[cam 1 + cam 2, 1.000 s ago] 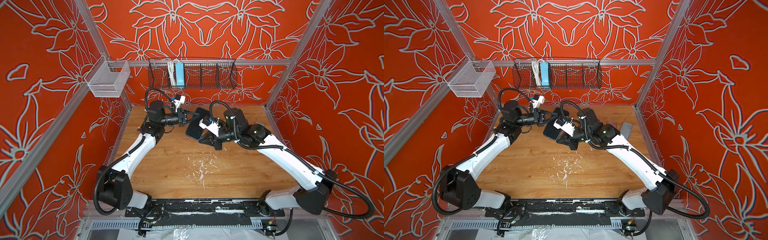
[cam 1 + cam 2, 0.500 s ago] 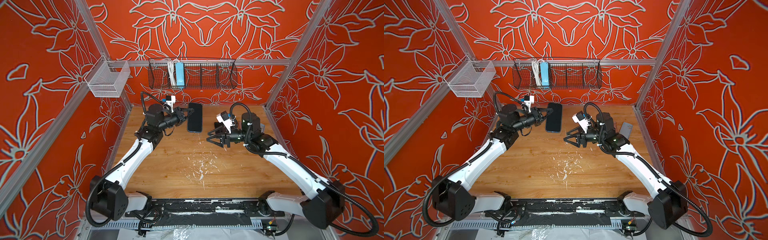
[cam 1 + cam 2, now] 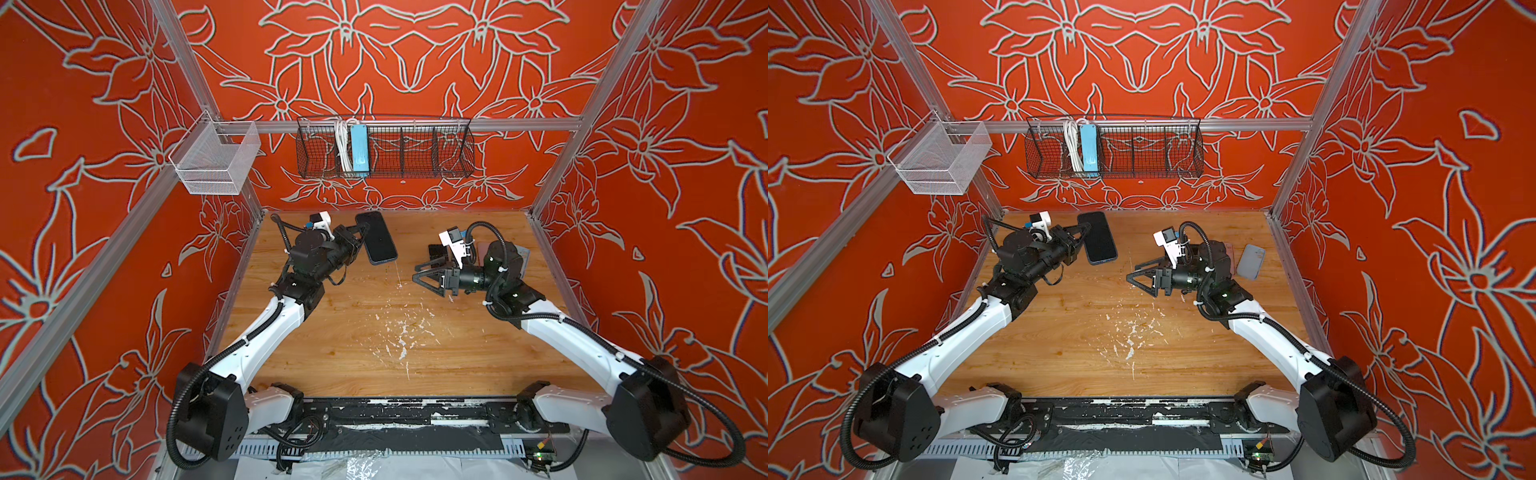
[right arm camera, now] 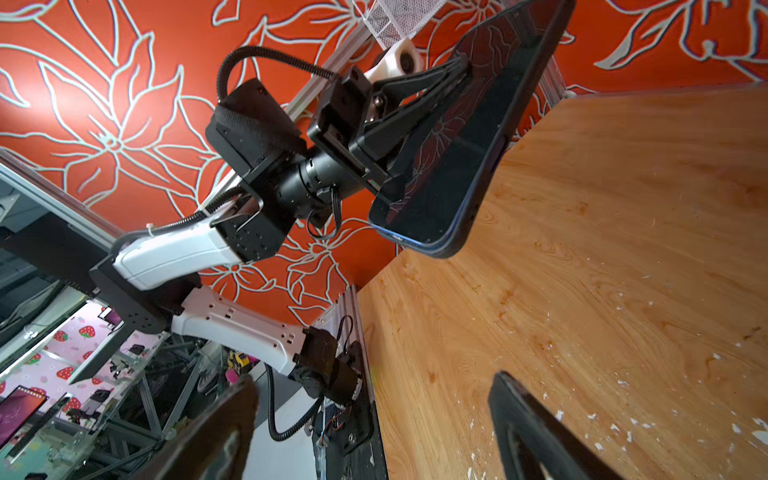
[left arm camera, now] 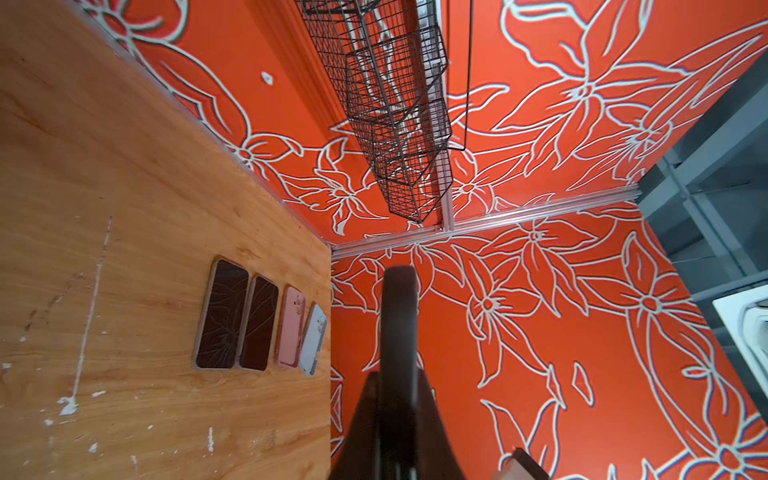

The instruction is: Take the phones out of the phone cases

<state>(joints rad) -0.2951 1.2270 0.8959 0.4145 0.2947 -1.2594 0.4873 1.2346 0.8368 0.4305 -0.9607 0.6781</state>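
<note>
Centrally flecked wooden tabletop [image 3: 353, 365], red floral walls [image 3: 395, 62], phone [image 3: 376, 239] aloft.

Left gripper [image 3: 360, 232] is clamped tight, its arm stretched forward, while the right gripper [image 3: 423, 266] faces it, jaws spread wide.

Orange-red walls [image 3: 415, 62] with pale outlined flowers close the left, right and far sides, edged by aluminium rails [image 3: 519, 124]. A black wire basket [image 3: 415, 153] hangs on the far wall, a white mesh basket [image 3: 216, 166] at the far left corner. The wood-grain surface [image 3: 374, 332] is flecked white near its middle.
</note>
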